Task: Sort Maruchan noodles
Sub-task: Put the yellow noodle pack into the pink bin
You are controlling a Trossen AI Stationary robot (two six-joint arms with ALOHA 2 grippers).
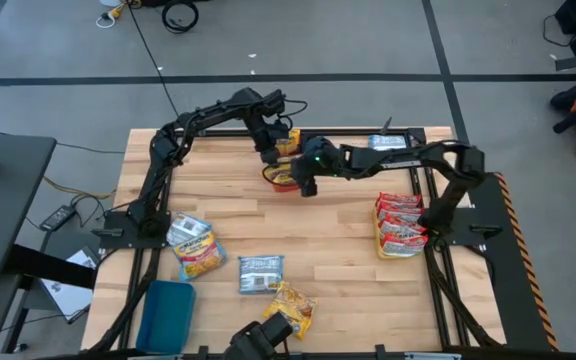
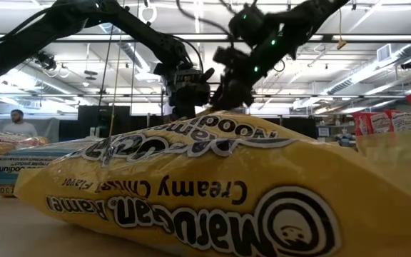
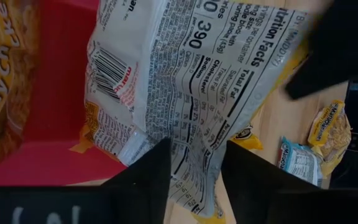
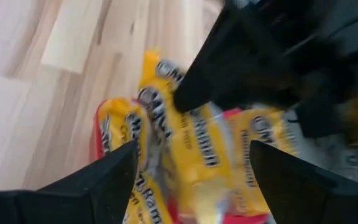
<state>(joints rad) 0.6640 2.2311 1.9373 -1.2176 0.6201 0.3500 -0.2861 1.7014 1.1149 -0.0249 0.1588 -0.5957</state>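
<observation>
Both grippers, the left gripper (image 1: 276,152) and the right gripper (image 1: 304,182), crowd over the red tray (image 1: 280,178), so little room is left there. The middle of the table (image 1: 338,225) is bare wood. Noodle packets (image 1: 260,273) lie near the front edge, and a red stack (image 1: 400,225) blocks the right side.

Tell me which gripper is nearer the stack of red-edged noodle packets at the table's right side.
Right. The right gripper hovers mid-table, left of the stack of red-edged noodle packets; the left gripper is farther off, beyond it.
</observation>
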